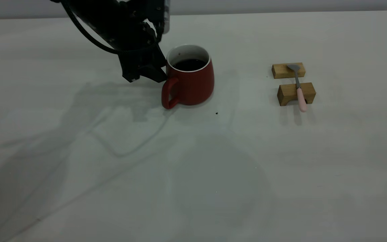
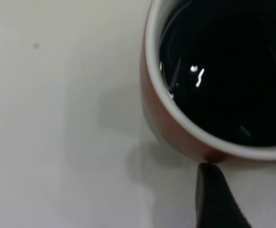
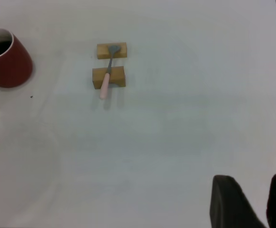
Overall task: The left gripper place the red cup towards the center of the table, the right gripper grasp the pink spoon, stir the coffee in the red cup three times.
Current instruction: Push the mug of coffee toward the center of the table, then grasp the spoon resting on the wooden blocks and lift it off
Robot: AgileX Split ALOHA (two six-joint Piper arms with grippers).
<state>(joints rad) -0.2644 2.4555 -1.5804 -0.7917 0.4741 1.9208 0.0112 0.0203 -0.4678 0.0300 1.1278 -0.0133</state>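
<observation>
The red cup point(image 1: 193, 84) stands on the table point(image 1: 193, 174) left of the middle, its handle point(image 1: 168, 95) turned to the front left. Dark coffee point(image 1: 189, 64) fills it. My left gripper point(image 1: 146, 77) hangs just left of the cup and is open. In the left wrist view one fingertip point(image 2: 213, 190) touches the cup's wall point(image 2: 176, 137), and only bare table lies between the fingers. The pink spoon point(image 1: 299, 87) rests across two wooden blocks to the right. My right gripper point(image 3: 254, 199) is open over bare table, far from the spoon point(image 3: 106, 76), and is outside the exterior view.
Two tan wooden blocks point(image 1: 288, 70) point(image 1: 289, 94) carry the spoon, its bowl on the far one and its pink handle jutting past the near one. A small dark speck point(image 1: 216, 113) lies in front of the cup. The left arm's cables point(image 1: 89, 33) hang above the table's back left.
</observation>
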